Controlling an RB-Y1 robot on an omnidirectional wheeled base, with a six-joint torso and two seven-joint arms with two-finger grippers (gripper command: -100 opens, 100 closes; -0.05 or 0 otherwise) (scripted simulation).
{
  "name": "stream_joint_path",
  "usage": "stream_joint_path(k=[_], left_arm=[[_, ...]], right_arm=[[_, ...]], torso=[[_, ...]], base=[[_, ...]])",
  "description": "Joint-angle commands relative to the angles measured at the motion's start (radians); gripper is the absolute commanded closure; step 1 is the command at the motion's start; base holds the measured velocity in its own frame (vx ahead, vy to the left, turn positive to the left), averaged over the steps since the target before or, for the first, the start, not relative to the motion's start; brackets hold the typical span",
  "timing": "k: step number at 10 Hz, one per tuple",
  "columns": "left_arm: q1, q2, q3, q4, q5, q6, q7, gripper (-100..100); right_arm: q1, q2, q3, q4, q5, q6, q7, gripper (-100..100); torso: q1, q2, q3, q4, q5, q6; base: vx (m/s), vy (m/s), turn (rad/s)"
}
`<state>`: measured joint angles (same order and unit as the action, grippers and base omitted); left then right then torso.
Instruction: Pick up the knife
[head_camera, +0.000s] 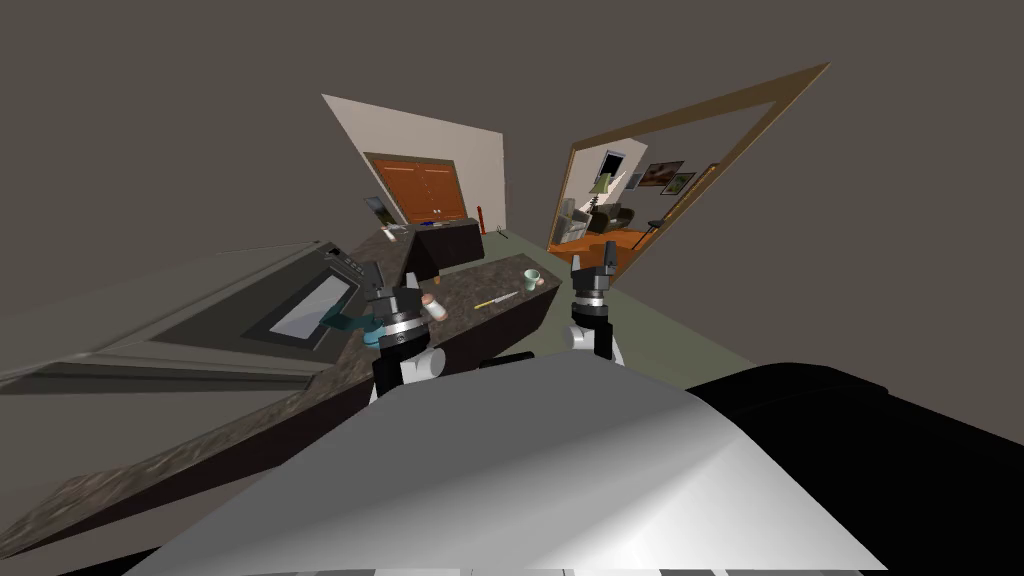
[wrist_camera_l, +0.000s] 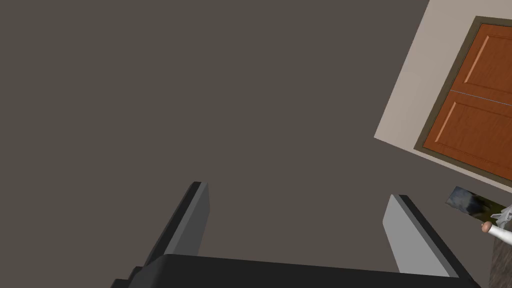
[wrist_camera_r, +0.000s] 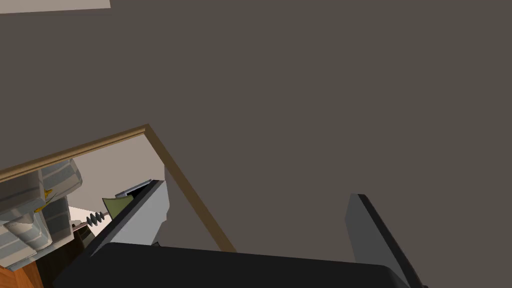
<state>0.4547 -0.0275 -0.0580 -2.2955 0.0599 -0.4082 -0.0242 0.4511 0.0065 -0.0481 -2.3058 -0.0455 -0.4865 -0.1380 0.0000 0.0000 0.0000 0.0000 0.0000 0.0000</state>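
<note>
The knife (head_camera: 497, 299), with a yellow handle and a pale blade, lies flat on the dark speckled counter (head_camera: 470, 290) toward its far end. My left gripper (head_camera: 377, 277) hovers above the counter to the left of the knife, well short of it; its fingers (wrist_camera_l: 192, 220) stand open with nothing between them. My right gripper (head_camera: 592, 261) is raised to the right of the counter's end, beyond the knife, and its fingers (wrist_camera_r: 145, 215) are open and empty as well.
A pale green cup (head_camera: 532, 279) stands near the counter's far end, just past the knife. A small white bottle with a pinkish cap (head_camera: 434, 305) and a teal object (head_camera: 360, 322) lie by my left arm. A microwave stands at the counter's left. A doorway (head_camera: 640, 200) opens to the right.
</note>
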Motion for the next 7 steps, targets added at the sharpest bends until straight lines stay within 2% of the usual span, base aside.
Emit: stream_joint_path(k=[1, 4, 7], left_arm=[[-0.003, 0.034, 0.004, 0.005, 0.006, 0.013, 0.001, -100], [-0.014, 0.116, 0.021, 0.029, 0.031, 0.065, 0.006, -100], [-0.033, 0.201, 0.048, 0.072, 0.071, 0.155, 0.011, -100]], right_arm=[[0.000, 0.000, 0.000, 0.000, 0.000, 0.000, 0.000, 0], [0.000, 0.000, 0.000, 0.000, 0.000, 0.000, 0.000, 0], [0.000, 0.000, 0.000, 0.000, 0.000, 0.000, 0.000, 0]], torso=[[0.000, 0.000, 0.000, 0.000, 0.000, 0.000], [-0.006, 0.001, 0.001, 0.000, -0.001, 0.000], [-0.010, 0.001, 0.001, 0.000, -0.002, 0.000]], base=[[-0.007, -0.033, -0.012], [-0.014, -0.091, -0.015], [-0.014, -0.162, -0.026]])
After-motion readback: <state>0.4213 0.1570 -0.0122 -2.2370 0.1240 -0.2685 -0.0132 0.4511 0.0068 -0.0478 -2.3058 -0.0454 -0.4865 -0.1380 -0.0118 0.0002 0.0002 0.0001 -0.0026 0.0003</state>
